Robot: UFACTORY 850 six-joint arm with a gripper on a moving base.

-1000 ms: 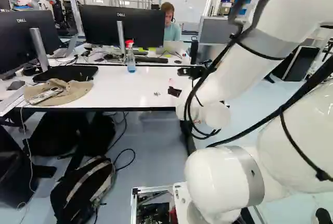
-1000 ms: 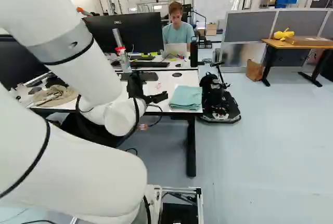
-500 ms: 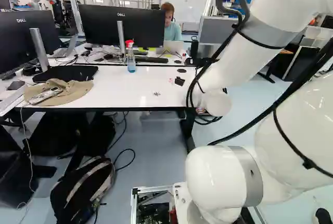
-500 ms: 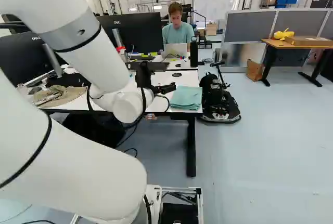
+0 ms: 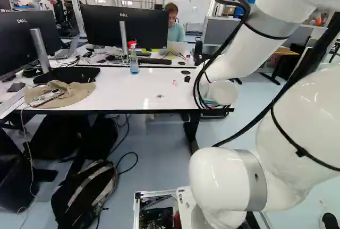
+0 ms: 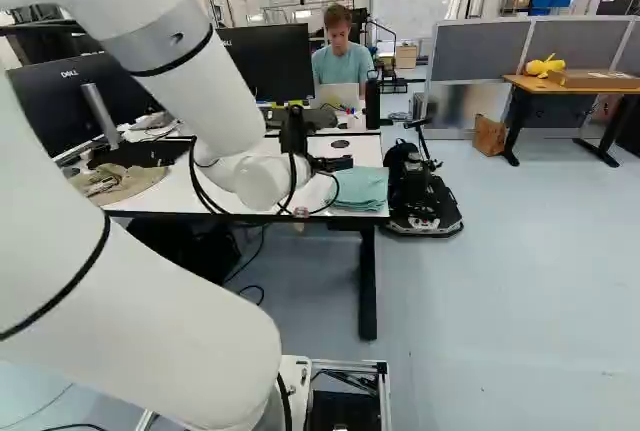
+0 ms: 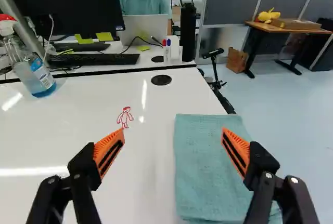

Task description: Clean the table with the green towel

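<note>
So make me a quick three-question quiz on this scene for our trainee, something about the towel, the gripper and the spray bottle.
1. True or false: on the white table, the red drawn figure lies nearer the green towel than the spray bottle does.

2. Multiple choice: how does the gripper stand?
a) Shut on the towel
b) Open, holding nothing
c) Shut on the spray bottle

3. Fill in the blank: the liquid in the spray bottle is ____.

Key: 1. true; 2. b; 3. blue
</note>
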